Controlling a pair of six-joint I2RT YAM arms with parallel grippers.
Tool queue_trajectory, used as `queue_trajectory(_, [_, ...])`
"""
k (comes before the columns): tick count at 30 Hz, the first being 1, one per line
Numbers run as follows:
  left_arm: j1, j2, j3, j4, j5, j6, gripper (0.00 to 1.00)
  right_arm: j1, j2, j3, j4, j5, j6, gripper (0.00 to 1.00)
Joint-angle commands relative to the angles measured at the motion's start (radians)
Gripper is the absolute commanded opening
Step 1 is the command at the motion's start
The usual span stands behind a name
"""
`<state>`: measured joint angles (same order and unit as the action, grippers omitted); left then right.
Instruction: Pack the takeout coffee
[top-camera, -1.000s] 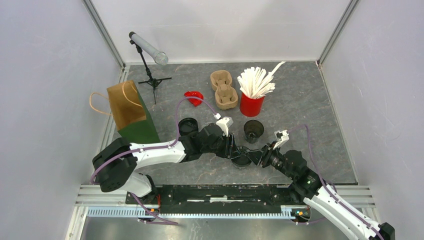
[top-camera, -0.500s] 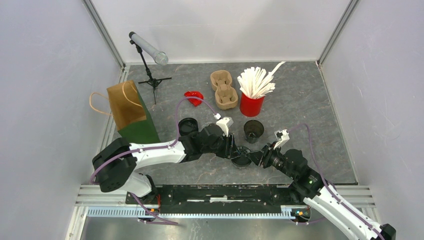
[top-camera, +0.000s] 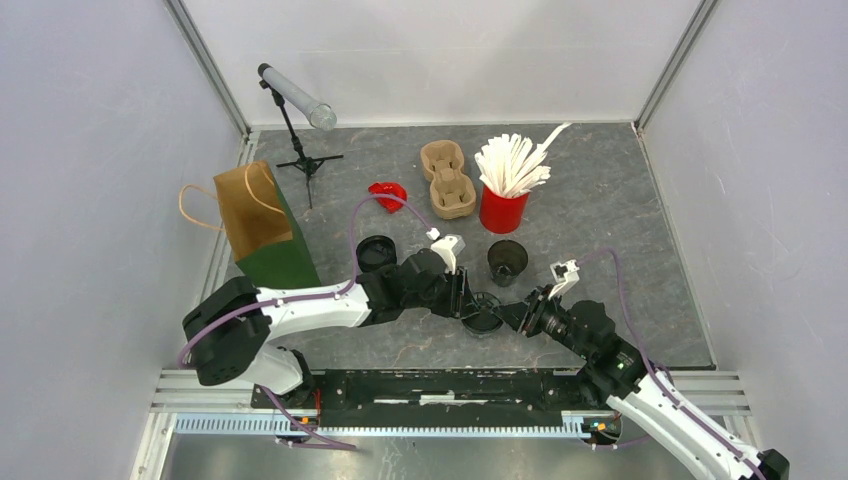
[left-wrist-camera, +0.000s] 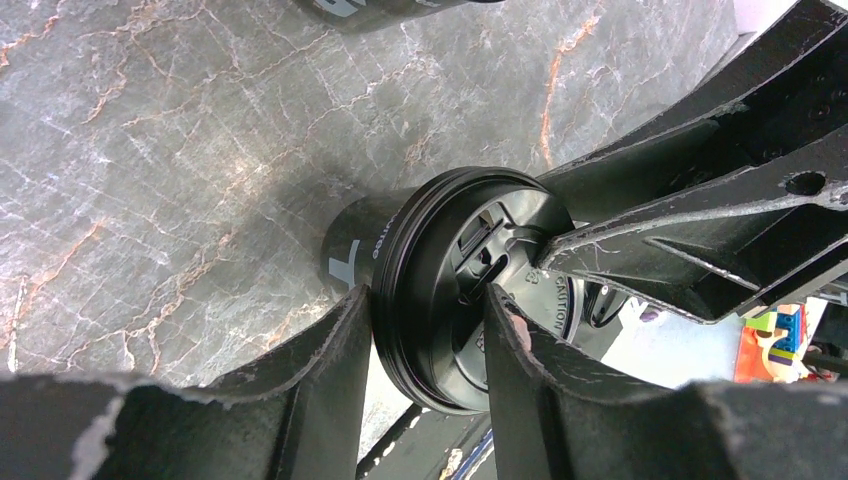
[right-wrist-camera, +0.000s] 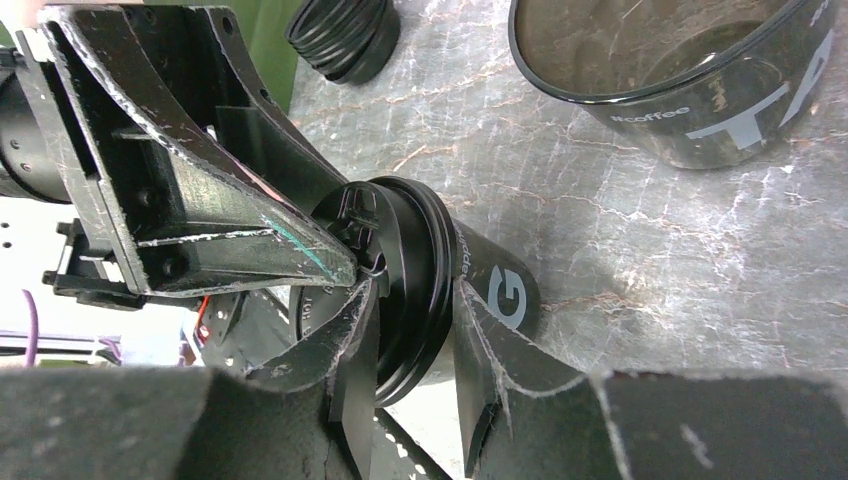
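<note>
Grey marbled tabletop (top-camera: 620, 200), white enclosure walls on three sides. Lidded cup (top-camera: 483, 314) sits near the front edge at mid-table, black, lid (left-wrist-camera: 470, 250) on and facing up in the overhead view. Left gripper (left-wrist-camera: 430, 300) comes in from the left and is clamped on the lid's edge, with one finger against the outside of the rim and the other across the lid top. Right gripper (right-wrist-camera: 412, 295) comes in from the right and is closed on the same lid on the opposite side, with one finger on the lid top and the other under the rim against the cup wall. The two grippers' fingertips are nearly touching over the lid. Open cup (top-camera: 507, 260), black and without a lid, stands just behind the pair. Stack of spare lids (top-camera: 376, 252) sits behind the left arm. Further back: red cup (top-camera: 503, 212) full of white sticks (top-camera: 515, 160), cardboard cup carriers (top-camera: 446, 178), and a small red object (top-camera: 387, 192). Paper bag (top-camera: 262, 225), brown and green, is at the left edge. Small stand (top-camera: 295, 100) holding a tube is in the back left corner.
</note>
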<state>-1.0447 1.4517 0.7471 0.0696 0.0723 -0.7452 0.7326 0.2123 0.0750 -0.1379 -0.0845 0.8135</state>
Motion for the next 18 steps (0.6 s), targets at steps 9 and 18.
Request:
queue_trajectory(9, [0.007,0.088,-0.066,-0.33,-0.164,0.024,0.49,0.007,-0.03,-0.319,-0.012,-0.057,0.044,0.27])
queue_trajectory(18, [0.007,0.06,-0.063,-0.399,-0.202,-0.007,0.49,0.007,0.075,-0.37,0.054,-0.014,0.027,0.28])
